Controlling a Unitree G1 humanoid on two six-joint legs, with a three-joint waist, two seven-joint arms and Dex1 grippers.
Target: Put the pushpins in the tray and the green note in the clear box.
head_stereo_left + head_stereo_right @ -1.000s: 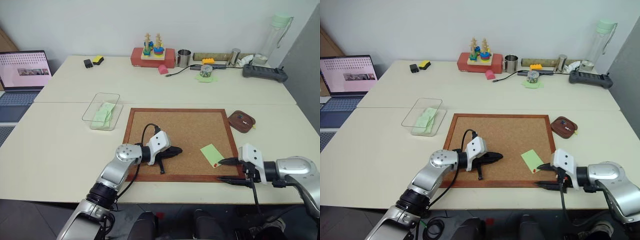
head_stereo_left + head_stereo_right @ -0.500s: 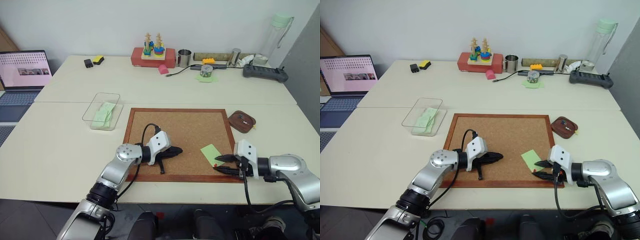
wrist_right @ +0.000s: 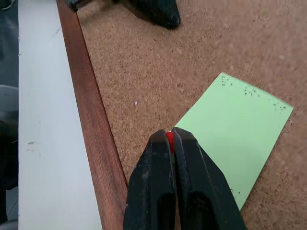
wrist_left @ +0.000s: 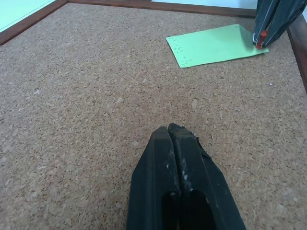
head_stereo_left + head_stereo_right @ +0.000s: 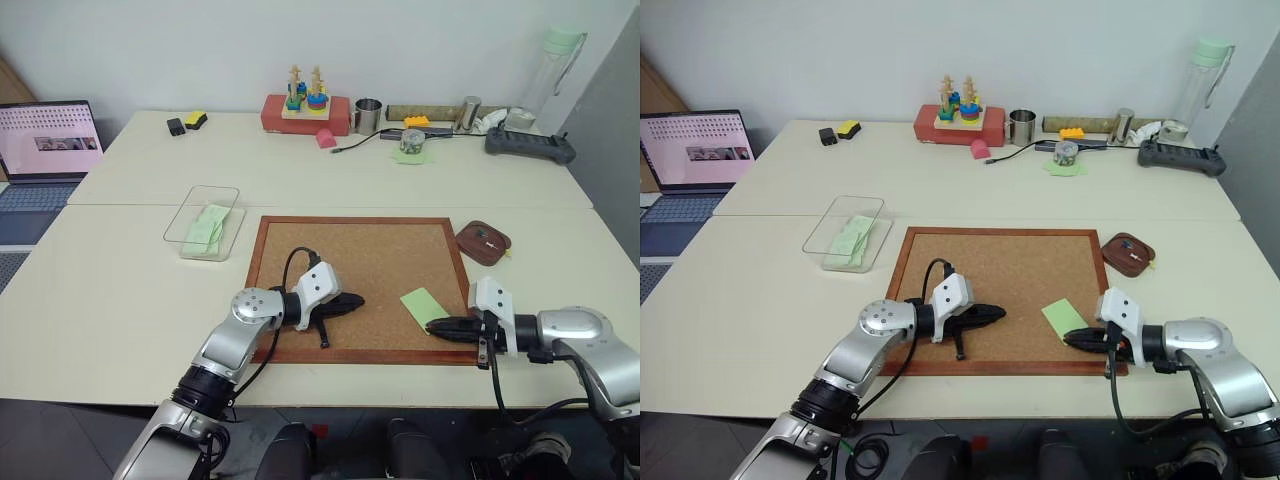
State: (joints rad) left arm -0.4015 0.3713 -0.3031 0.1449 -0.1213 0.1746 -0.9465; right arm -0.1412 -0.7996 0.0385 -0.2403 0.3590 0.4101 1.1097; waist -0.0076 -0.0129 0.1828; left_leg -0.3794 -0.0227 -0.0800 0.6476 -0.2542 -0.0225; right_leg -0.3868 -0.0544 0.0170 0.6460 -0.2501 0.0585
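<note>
A red pushpin (image 3: 169,139), mostly hidden between the closed fingers of the right claw (image 3: 171,136), sits at the near corner of the green note (image 3: 240,148) on the cork board (image 5: 380,265), close to its wooden frame. The left claw (image 4: 171,132) rests shut and empty mid-board. The tray (image 5: 484,243) lies just off the board's right edge, the clear box (image 5: 205,222) on open counter (image 5: 120,290) to its left.

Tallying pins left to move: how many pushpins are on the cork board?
1: the red pushpin, at a corner of the green note, pinched in the right tool. The tool itself could hide another.
</note>
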